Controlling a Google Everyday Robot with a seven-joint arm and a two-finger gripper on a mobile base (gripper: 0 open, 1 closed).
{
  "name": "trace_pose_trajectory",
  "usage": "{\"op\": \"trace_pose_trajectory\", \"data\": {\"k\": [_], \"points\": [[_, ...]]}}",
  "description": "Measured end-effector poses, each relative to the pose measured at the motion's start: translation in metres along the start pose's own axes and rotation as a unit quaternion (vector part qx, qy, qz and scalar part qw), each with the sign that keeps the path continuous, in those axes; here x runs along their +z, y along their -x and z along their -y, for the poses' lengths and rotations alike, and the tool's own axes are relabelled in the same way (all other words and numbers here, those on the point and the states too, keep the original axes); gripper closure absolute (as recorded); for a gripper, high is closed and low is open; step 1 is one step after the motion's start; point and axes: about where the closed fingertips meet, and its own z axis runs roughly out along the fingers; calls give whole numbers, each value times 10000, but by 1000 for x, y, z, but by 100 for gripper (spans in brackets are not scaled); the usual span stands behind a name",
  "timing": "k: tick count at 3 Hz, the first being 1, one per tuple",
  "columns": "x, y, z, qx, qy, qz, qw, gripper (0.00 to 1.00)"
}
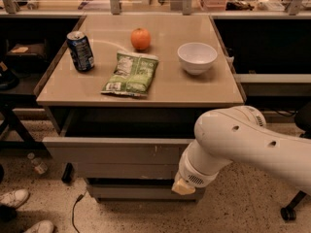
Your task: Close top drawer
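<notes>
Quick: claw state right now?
Claw: cannot be told. It hangs just below the front of the open top drawer, right of centre.

Arm bent low rt; gripper at its tip, btm ctr.

No lettering can be read: the print on the blue can and the green bag cannot be made out. The gripper is seen just below the top drawer, toward its right.
</notes>
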Motion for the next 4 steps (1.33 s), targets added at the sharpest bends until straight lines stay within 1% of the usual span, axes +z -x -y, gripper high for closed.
{"op": "trace_pose_trajectory", "data": {"k": [1, 2, 3, 4], "points": [[4, 6, 19, -29, -247, 9, 9997, 88], [8, 14, 54, -46, -575, -43, 9983, 100], [8, 20, 89, -56, -866, -112, 9962, 100], [8, 25, 118, -89, -1034, -208, 9944, 100]]}}
